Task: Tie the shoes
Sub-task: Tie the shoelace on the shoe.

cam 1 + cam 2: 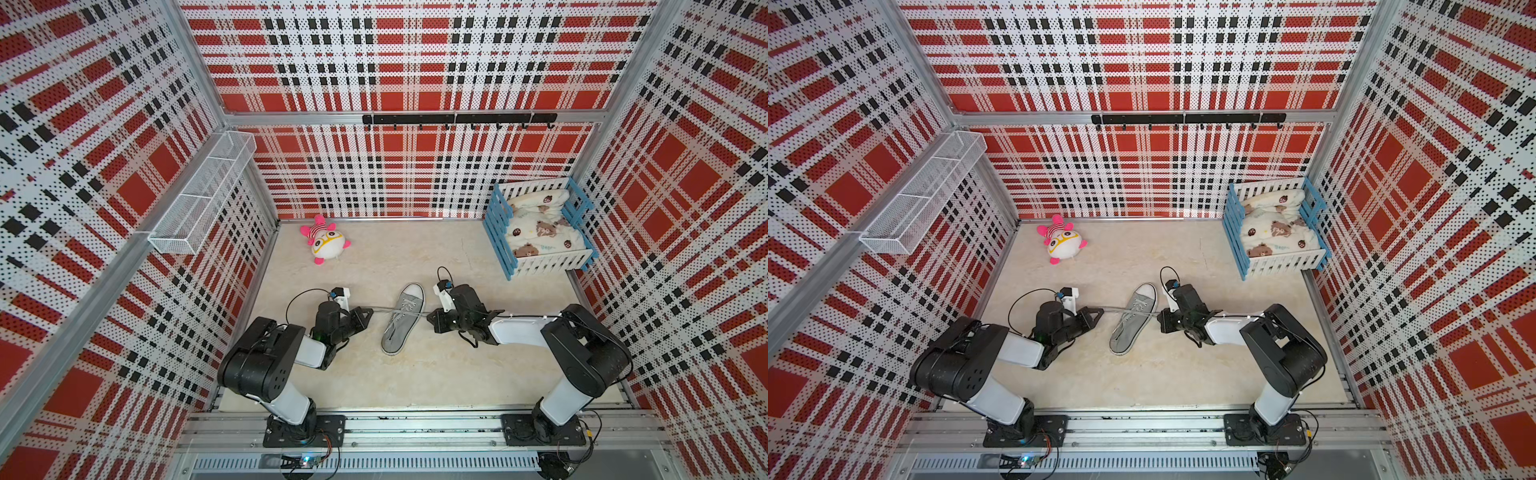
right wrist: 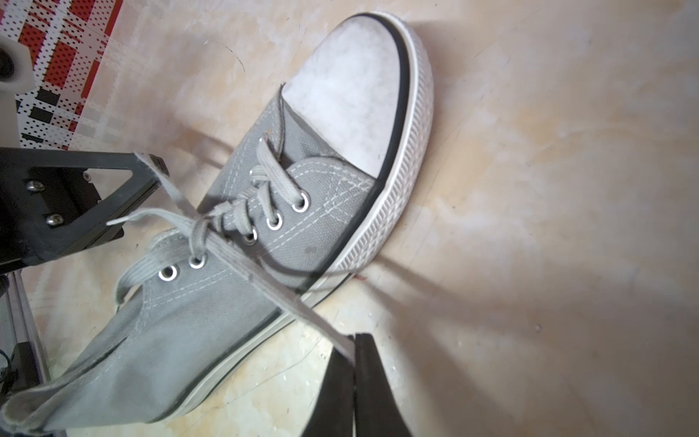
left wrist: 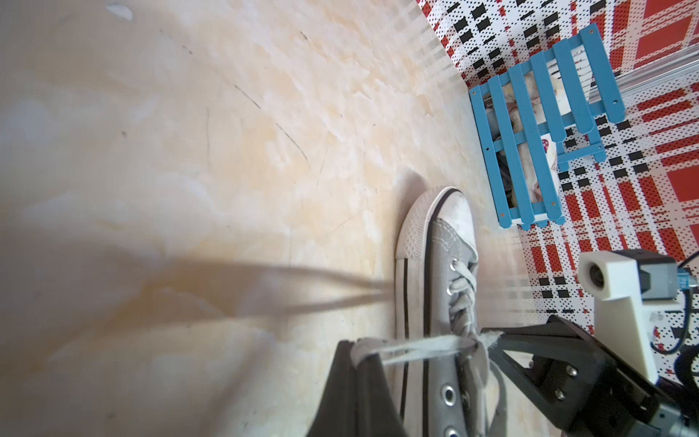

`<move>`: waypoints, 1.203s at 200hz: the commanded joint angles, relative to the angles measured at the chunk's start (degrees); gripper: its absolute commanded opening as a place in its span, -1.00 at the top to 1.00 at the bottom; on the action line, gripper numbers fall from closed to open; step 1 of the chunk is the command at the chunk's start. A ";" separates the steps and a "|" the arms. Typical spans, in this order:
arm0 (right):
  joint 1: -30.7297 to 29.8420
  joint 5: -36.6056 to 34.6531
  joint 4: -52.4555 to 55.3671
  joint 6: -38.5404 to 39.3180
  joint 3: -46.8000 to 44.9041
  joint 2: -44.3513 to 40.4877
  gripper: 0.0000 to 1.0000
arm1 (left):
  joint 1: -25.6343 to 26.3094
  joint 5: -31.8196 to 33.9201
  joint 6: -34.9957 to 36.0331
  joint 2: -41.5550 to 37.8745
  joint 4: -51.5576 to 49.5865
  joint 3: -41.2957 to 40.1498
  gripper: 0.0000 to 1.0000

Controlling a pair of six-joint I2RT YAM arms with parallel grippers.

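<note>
Both top views place the sneaker (image 1: pixel 402 320) directly between left hand (image 1: pixel 366 314) and right hand (image 1: pixel 432 318), its long axis crossing their line; we find each hand clamped on a taut lace (image 1: pixel 380 309) end, the right hand nearer.

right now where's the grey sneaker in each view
In a top view: sneaker in the middle of the floor.
In a top view: sneaker in the same spot.
Left wrist: sneaker close by, toe pointing toward the blue crate.
Right wrist: sneaker fills much of the picture, laces pulled taut.
Shared landmark: its white toe cap, visible in all four.
</note>
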State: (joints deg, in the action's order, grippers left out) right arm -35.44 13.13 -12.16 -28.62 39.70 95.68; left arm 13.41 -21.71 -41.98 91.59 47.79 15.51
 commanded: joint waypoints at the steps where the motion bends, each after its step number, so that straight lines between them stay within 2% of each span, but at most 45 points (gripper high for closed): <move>1: 0.79 -6.15 5.57 -0.89 -1.82 -0.40 1.00 | -2.51 8.59 1.69 -1.05 -2.91 -0.17 1.00; 70: 1.08 -3.24 3.05 -0.81 -1.59 1.63 1.00 | -1.94 8.76 1.81 -2.93 -3.61 -0.51 1.00; 113: 1.12 3.94 0.38 1.04 0.66 0.87 1.00 | 4.06 5.06 1.01 -5.71 -3.49 0.95 0.99; 132: 1.49 5.47 1.86 2.45 1.29 -1.31 0.75 | 4.69 4.46 0.43 -7.12 -3.63 0.42 0.68; 150: 2.62 7.65 3.83 3.59 1.34 -3.86 0.55 | 4.53 5.29 0.44 -9.19 -4.41 -0.38 0.50; 159: 3.04 8.18 5.31 4.34 1.26 -5.33 0.29 | 4.27 6.07 0.77 -10.27 -5.60 -0.55 0.41; 165: 3.24 8.14 6.29 4.84 1.13 -6.25 0.20 | 4.13 6.60 1.21 -11.02 -6.55 -0.65 0.35; 207: 4.10 8.44 9.37 6.00 -0.86 -12.63 -0.11 | 3.82 12.98 4.62 -16.46 -14.47 -0.39 0.12; 240: 2.10 8.36 4.03 2.05 -0.80 -10.25 -0.27 | 4.85 23.05 8.48 -22.24 -23.57 0.27 -0.05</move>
State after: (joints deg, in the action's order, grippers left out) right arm -31.83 21.54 -5.85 -24.36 39.66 83.81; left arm 17.63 -8.14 -37.93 73.12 32.60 15.44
